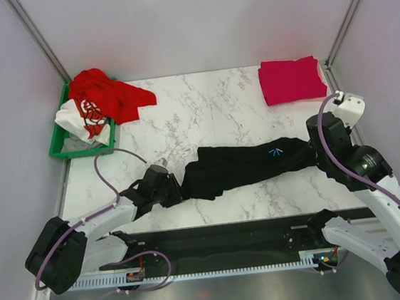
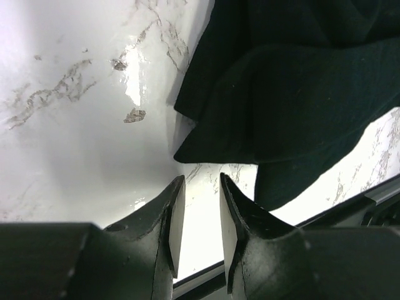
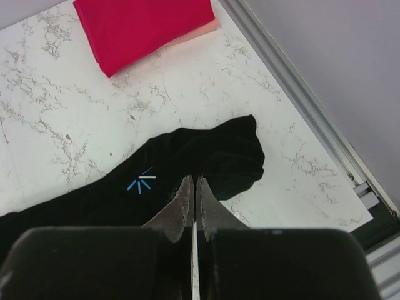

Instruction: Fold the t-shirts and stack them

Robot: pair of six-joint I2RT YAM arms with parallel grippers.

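black tee stretched long across the worktop

the black t-shirt [image 1: 248, 165] lies as a long, rumpled band on the worktop [image 1: 210, 113], toward the near edge. its long axis runs left to right, rising slightly at the right end; which end is the collar is unclear. it looks like thin, limp cloth: light and sure to sag and bunch, so it is best pinched at an edge or corner at each end. the left fingers [image 2: 177, 203] stand slightly apart, nothing between them, just short of its left edge. the right fingers [image 3: 189, 190] are pressed together over its right end; whether they nip cloth i cannot tell.
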